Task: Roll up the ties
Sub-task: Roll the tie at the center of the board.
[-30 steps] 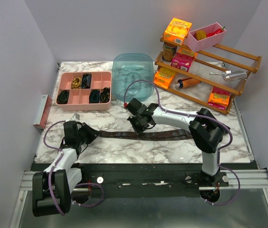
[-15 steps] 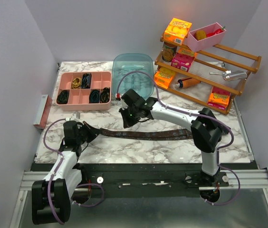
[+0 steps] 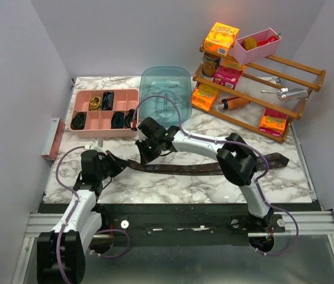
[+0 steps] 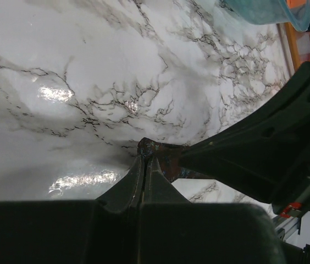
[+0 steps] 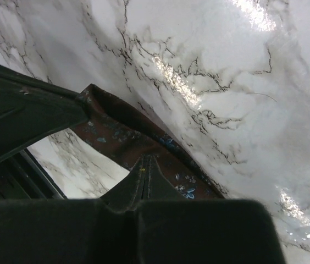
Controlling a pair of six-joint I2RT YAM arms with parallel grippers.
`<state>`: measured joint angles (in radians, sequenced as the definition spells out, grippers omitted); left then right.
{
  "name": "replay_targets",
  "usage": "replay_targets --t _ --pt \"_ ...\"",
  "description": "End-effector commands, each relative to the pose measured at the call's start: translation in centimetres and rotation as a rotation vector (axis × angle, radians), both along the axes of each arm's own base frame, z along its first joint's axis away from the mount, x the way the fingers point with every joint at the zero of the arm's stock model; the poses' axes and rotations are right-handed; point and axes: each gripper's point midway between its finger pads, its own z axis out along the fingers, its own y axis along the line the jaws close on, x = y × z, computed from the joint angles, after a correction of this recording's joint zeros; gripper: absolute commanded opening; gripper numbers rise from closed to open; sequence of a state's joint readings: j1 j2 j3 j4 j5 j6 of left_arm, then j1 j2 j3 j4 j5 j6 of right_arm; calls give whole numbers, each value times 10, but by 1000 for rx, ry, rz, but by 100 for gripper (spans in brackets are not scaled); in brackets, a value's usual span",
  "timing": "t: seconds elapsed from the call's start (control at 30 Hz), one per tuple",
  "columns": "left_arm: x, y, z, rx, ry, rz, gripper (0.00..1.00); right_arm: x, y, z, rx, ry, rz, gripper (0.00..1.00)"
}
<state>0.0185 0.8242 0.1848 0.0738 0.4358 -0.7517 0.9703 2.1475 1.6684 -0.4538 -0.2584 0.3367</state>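
Necktie [image 3: 202,168], brown, patterned, laid flat.
Your left gripper [image 4: 145,160] pinches its tip; your right gripper [image 5: 144,164] is shut empty just over it nearby, seemingly to begin the first fold.

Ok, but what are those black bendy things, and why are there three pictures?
Those are a robot's left arm and right arm, bolted to a marble table. Each ends in a two-finger pincer. The big picture looks down from above. The other two come from small cameras on the wrists, so you see each arm's own black fingers close up. A long brown tie lies stretched across the table. The left gripper is shut on its end. The right gripper is shut too, just over the tie nearby. Behind are a pink tray of rolled-up ties, a blue tub and a wooden rack of food boxes.
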Motion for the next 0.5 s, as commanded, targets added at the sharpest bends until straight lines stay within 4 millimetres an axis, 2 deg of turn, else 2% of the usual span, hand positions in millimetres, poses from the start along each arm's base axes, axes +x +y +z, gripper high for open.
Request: replay_targets --t 0.0,0.13,0.47 --pt "6 -1 14 9 -32 4 0 -4 18 -1 40 18 20 0" --pt "8 -1 21 1 -42 6 0 -4 20 -7 38 28 20 0" --pt "8 -20 28 6 -47 -35 0 -8 27 -18 84 58 6 0"
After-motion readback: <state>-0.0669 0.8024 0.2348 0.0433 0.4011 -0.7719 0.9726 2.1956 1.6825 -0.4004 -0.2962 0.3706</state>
